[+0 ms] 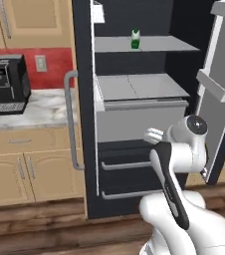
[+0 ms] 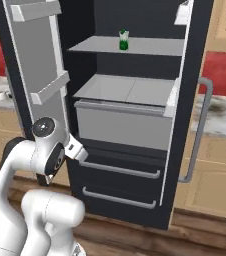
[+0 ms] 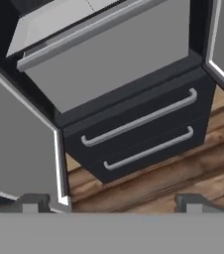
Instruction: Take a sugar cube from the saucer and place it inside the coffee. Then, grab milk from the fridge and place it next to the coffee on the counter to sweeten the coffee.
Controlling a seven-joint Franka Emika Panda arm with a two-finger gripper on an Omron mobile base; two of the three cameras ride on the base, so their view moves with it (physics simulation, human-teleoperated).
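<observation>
1. Standing upright on the upper shelf (image 1: 154,45) of the open fridge (image 1: 84,124), the milk (image 1: 135,39) sits near that shelf's middle, its long axis vertical.
2. Below it come the grey drawer (image 2: 120,125) and two dark lower drawers (image 3: 139,124).
3. Hanging low before those drawers, the hand (image 3: 111,203) is empty, fingers spread wide apart.
4. Judging from this, the carton lies well above and beyond the hand, so the reach must go up and inward.
5. Left of the fridge, the counter (image 1: 45,109) carries a black coffee machine (image 1: 7,82).
</observation>
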